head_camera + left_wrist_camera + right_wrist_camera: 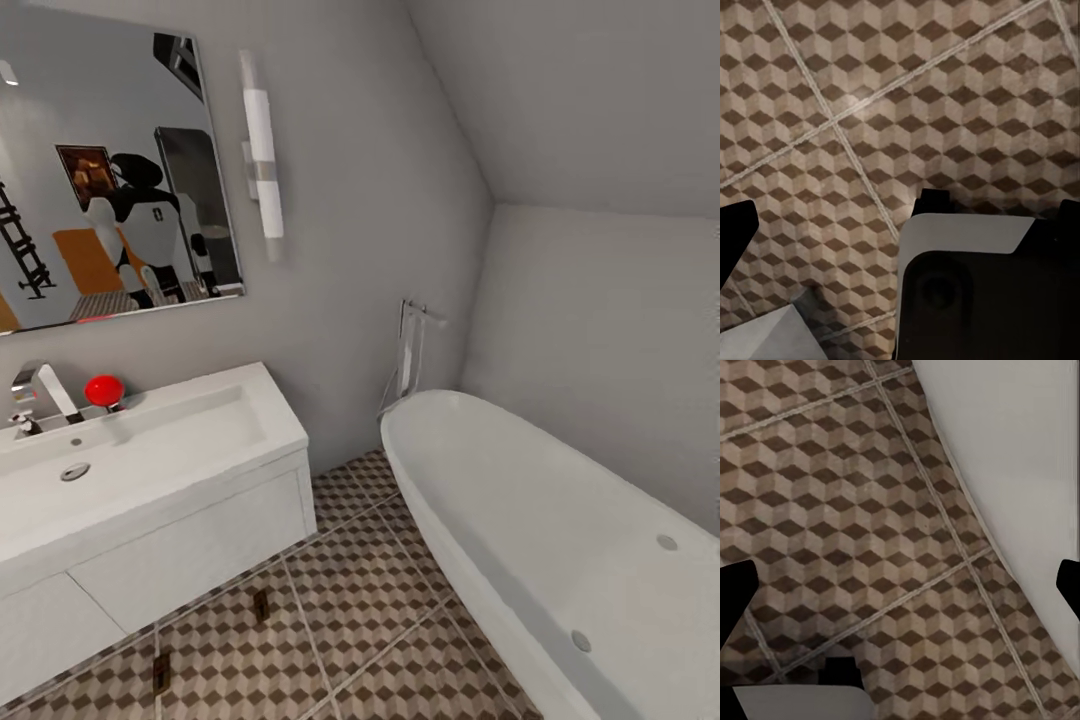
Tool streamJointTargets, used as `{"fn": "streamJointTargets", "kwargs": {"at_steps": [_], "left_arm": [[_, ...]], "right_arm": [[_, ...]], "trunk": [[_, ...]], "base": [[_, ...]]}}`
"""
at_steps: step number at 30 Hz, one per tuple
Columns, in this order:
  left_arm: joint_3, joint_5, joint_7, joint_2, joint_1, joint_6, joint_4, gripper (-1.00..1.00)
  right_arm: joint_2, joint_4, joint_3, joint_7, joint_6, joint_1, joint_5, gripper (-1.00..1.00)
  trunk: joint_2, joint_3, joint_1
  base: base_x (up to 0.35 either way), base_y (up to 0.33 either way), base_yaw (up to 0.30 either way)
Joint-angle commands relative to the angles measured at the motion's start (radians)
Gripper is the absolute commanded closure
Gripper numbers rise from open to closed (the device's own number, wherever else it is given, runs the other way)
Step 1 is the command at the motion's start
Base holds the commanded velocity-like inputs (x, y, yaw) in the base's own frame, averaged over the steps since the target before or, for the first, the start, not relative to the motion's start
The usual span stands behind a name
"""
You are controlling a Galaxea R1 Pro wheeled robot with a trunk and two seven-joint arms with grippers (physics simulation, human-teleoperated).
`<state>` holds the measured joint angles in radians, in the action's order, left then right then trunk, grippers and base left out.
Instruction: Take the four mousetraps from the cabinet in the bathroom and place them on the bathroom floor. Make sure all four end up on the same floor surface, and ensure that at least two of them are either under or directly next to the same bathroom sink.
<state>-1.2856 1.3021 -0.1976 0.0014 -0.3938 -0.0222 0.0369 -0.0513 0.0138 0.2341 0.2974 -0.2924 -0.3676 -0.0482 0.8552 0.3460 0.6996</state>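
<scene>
Two mousetraps already lie on the bathroom floor in the head view: one small dark board on the tiles just in front of the sink, near its right end, and a second one nearer and further left, also just beside the white front panels. Judging by how they lie, the requirement of two traps next to the same sink looks met, though whether either counts as truly under the basin is hard to say from this angle. That leaves two traps unaccounted for here, so the task seems about half done; they would presumably have to be fetched from the cabinet and set on this same patterned tiling. The white bathtub fills the right side of the room, well apart from the traps, and a red ball-like object sits on the sink top beside the faucet. Both wrist views look down on bare cube-pattern tiles; the right one also catches the tub's pale edge. The left gripper and right gripper each show dark fingers set wide apart at the frame edges with nothing between them, so both appear spread and empty
</scene>
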Motion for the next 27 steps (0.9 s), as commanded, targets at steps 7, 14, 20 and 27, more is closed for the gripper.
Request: {"fn": "streamJointTargets", "kwargs": {"at_steps": [7,14,20,27], "left_arm": [[-0.008,0.007,-0.006,0.003,0.0,-0.001,0.001,-1.0],[-0.008,0.006,-0.006,0.002,0.0,-0.001,0.001,-1.0],[-0.008,0.006,-0.006,0.003,0.0,-0.001,0.0,-1.0],[-0.008,0.003,-0.007,0.007,0.0,-0.002,-0.001,-1.0]], "right_arm": [[-0.002,-0.003,0.008,0.004,-0.002,-0.001,-0.004,-1.0],[-0.002,-0.005,0.008,0.004,-0.002,-0.001,-0.006,-1.0],[-0.002,-0.007,0.008,0.003,-0.002,-0.001,-0.007,-1.0],[-0.002,-0.008,0.007,-0.001,-0.002,-0.001,-0.007,-1.0]], "trunk": [[0.001,-0.001,0.0],[0.001,-0.002,0.0],[0.001,-0.002,0.0],[0.001,-0.002,0.0]], "base": [[0.0,0.0,-0.062],[0.0,0.0,-0.162],[0.0,0.0,-0.259],[0.0,0.0,-0.282]]}}
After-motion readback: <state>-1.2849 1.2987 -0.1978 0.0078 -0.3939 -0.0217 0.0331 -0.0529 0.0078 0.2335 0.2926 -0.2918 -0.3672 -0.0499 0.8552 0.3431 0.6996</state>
